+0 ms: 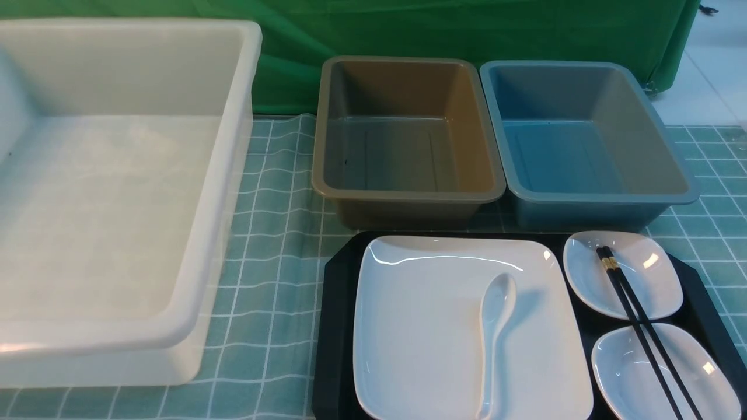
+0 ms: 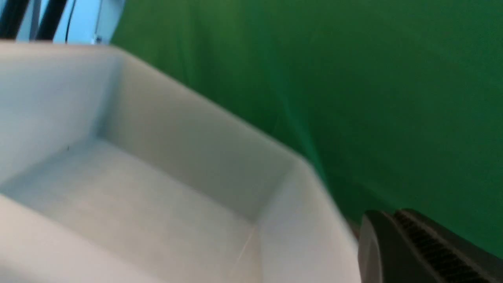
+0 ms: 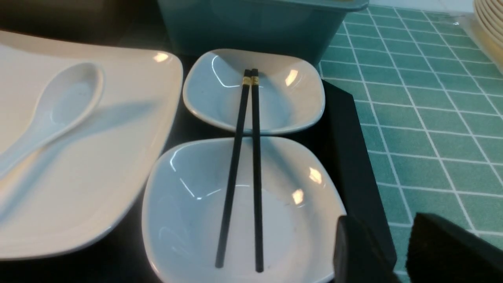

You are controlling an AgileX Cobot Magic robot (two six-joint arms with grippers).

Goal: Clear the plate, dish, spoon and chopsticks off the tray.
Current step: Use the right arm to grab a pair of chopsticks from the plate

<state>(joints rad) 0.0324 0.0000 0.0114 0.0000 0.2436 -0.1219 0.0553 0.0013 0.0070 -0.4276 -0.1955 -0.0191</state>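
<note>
Looking across the table, the black tray [image 1: 338,326] sits at the near edge of the teal checked cloth [image 1: 274,262], right in front of the brown tub [image 1: 467,134] and blue tub [image 1: 659,146], with the big white tub [image 1: 233,175] off to the left. All the task stuff is on the tray. The plate [image 1: 426,326] fills its left and middle. The spoon [image 1: 496,326] lies on the plate's right half, bowl pointing away from the robot. 2 small dishes sit one behind the other on the tray's right side. The chopsticks [image 1: 636,326] lie side by side bridging both, gold-banded thick ends on the far dish [image 1: 656,286], thin tips in the near dish [image 1: 706,379]. The right gripper [image 3: 393,220] hovers just beside the near dish's outer corner, over the tray's right rim, jaws partly apart with nothing between them. The left gripper [image 2: 393,236] only shows as a dark ridged bit next to a corner of the white tub. That picture is blurry, but the gripper is closed up and I can't see anything in it.
</note>
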